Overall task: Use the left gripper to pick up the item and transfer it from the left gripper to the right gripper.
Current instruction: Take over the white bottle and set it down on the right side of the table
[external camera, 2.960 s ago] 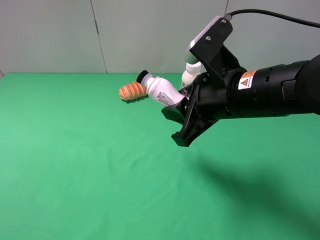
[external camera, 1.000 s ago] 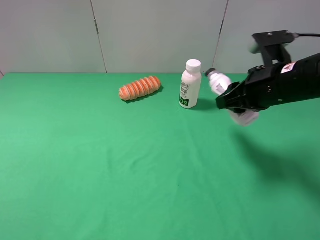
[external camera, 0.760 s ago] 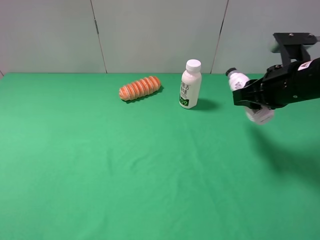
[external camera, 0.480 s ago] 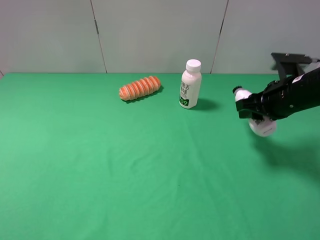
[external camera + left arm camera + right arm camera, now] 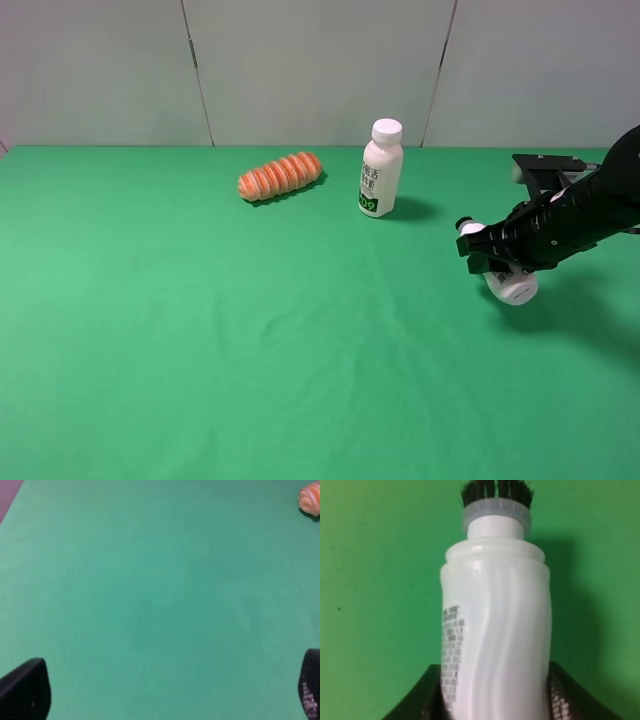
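white black-capped bottle (image 5: 495,630) | pinched in right claw (image 5: 492,256), 3 o'clock of surface (image 5: 200,330) | left claw (image 5: 167,692) spread wide

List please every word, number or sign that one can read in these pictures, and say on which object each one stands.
"09": pale digits on the green band low on the white-capped bottle; a probable reading only, as they are small.
Dark characters above that band: too small to read.
Grey print lines on the small black-capped bottle: too blurred to read.
Orange roll, green cloth: no text.
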`<action>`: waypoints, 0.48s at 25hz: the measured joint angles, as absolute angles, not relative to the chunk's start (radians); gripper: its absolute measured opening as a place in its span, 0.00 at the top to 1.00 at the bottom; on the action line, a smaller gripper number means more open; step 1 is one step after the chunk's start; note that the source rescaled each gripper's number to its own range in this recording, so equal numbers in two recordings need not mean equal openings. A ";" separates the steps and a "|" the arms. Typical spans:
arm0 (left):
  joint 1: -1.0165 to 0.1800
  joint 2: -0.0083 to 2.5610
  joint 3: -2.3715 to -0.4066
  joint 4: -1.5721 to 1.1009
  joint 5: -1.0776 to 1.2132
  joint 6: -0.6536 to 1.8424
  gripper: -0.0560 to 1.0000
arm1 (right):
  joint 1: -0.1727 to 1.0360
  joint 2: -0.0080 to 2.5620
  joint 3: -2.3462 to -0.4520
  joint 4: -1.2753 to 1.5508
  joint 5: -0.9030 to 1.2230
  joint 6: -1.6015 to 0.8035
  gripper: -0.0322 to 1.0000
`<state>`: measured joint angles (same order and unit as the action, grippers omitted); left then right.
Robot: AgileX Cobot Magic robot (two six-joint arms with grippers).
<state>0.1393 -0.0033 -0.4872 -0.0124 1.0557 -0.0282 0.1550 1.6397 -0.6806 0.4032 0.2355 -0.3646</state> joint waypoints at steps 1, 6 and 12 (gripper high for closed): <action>0.139 -0.003 -0.487 -0.012 1.056 -0.028 0.00 | 0.155 1.644 -0.681 0.402 0.233 -0.365 0.97; 0.139 -0.003 -0.487 -0.012 1.056 -0.028 0.00 | 0.155 1.658 -0.681 0.380 0.222 -0.365 0.97; 0.139 -0.003 -0.487 -0.012 1.056 -0.028 0.00 | 0.155 1.689 -0.681 0.377 0.221 -0.365 0.97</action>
